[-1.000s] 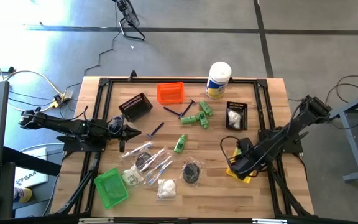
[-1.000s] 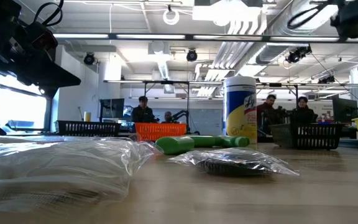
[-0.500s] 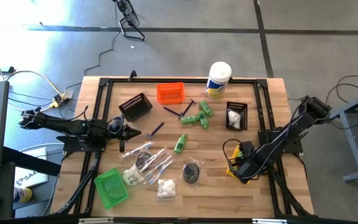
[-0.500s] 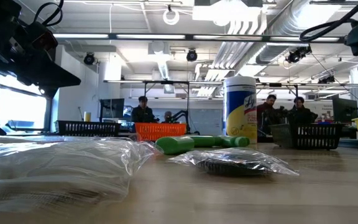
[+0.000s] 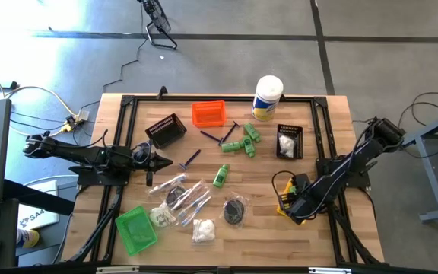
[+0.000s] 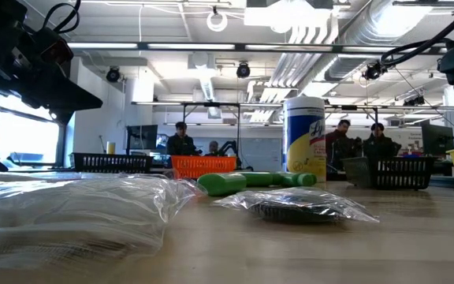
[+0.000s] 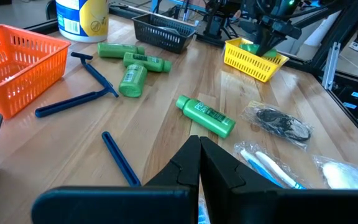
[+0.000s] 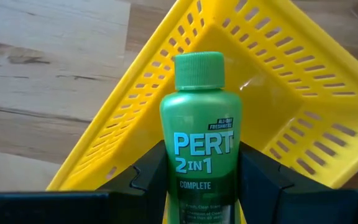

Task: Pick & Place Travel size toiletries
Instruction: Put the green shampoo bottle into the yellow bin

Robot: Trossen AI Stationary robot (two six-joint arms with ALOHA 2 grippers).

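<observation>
My right gripper point(image 8: 201, 186) hangs over the yellow bin point(image 5: 291, 207) at the table's right and is shut on a bright green mini bottle point(image 8: 199, 143). Other toiletries lie on the wood. These are green bottles point(image 5: 220, 176) point(image 5: 242, 141), dark blue sticks point(image 7: 73, 102), clear-wrapped packets point(image 5: 185, 199), a dark bundle point(image 5: 235, 209) and a bag of white puffs point(image 5: 202, 230). My left gripper point(image 7: 199, 146) waits shut at the table's left side, above the wood and touching nothing. My right gripper pinches the green bottle's body point(image 8: 166, 168) between its two fingers point(image 8: 143, 177), one on each side, below the label's middle. The fingers come from above, pointing down, and lie across the bottle. The bottle hangs roughly on its side over the inside of the yellow bin point(image 8: 278, 93).
A white canister point(image 5: 268, 97) stands at the far edge. Toward the far side are an orange bin point(image 5: 208, 113) and two black bins point(image 5: 166, 131) point(image 5: 288, 141). A green bin point(image 5: 136, 229) sits at the near left. Bare wood lies at the near right.
My right gripper has sunk toward the yellow bin with the green bottle still in its fingers, rolling a little as it went. In the low view the bottle has dropped out of sight at the right edge.
</observation>
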